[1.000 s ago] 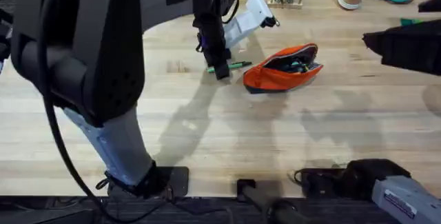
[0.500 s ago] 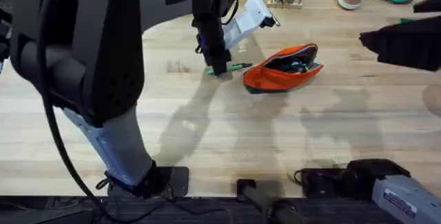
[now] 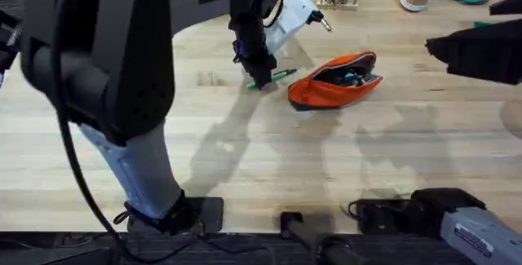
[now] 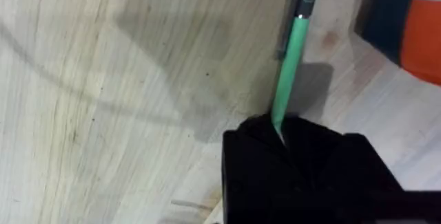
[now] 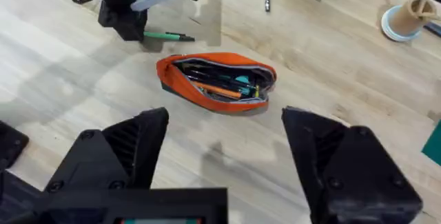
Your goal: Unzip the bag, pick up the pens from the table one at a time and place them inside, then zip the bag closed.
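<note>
Here my left gripper (image 4: 279, 131) is pinched on one end of the green pen (image 4: 292, 62), down at the table (image 3: 245, 159) just beside the bag (image 3: 334, 80); my right gripper (image 5: 224, 151) hangs well above with its fingers spread wide, holding nothing. The orange bag lies unzipped with pens inside, too jumbled to count, and the held tip is buried between my black fingers

Pen (image 3: 276, 76) left of bag (image 3: 334, 80), on table (image 3: 269, 151)
</note>
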Robot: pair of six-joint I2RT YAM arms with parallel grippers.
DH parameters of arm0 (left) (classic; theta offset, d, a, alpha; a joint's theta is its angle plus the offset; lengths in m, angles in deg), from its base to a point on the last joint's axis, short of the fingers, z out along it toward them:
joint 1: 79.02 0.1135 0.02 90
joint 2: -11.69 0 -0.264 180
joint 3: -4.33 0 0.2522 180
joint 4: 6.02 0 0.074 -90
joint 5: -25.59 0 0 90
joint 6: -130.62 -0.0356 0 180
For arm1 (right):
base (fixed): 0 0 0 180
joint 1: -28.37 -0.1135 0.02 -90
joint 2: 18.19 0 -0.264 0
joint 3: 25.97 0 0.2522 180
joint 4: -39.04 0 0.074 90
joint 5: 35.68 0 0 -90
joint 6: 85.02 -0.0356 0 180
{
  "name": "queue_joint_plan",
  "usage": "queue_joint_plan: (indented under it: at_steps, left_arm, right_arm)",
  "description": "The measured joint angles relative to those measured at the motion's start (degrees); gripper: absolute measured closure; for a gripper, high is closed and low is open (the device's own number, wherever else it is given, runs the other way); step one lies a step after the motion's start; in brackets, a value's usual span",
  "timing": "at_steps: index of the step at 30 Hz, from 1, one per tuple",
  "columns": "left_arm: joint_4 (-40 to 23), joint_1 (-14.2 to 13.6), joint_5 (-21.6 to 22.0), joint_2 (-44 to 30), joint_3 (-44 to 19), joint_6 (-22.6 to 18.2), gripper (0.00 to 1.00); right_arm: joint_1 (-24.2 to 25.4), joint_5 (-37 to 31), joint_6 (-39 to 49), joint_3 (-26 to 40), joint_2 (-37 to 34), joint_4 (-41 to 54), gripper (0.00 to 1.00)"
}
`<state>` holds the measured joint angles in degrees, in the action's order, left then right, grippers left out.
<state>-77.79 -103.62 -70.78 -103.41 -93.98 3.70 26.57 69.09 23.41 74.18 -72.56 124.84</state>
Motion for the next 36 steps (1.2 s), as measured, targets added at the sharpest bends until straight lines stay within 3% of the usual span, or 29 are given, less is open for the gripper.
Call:
queue_joint_plan:
  at_steps: [8, 17, 27, 36]
  left_arm:
    - [-1.55, 0.00, 1.63, -4.99, -9.47, 1.68, 0.959]
    - [-11.97, -2.03, 1.81, -5.38, -26.27, 4.14, 0.959]
    - [-20.80, -10.93, 1.90, -5.38, -40.38, 5.88, 0.959]
    - [-25.01, -18.80, 1.88, -5.36, -42.00, 11.02, 0.959]
  right_arm:
    - [-0.02, 0.00, 0.00, 0.00, 0.02, 0.03, 0.005]
    - [-0.44, -0.72, 0.00, 0.00, 3.60, 0.11, 0.004]
    - [-0.44, -2.54, 0.00, 0.00, 4.39, 0.40, 0.004]
    - [-0.44, -2.82, 0.00, 0.00, 4.41, 0.40, 0.004]
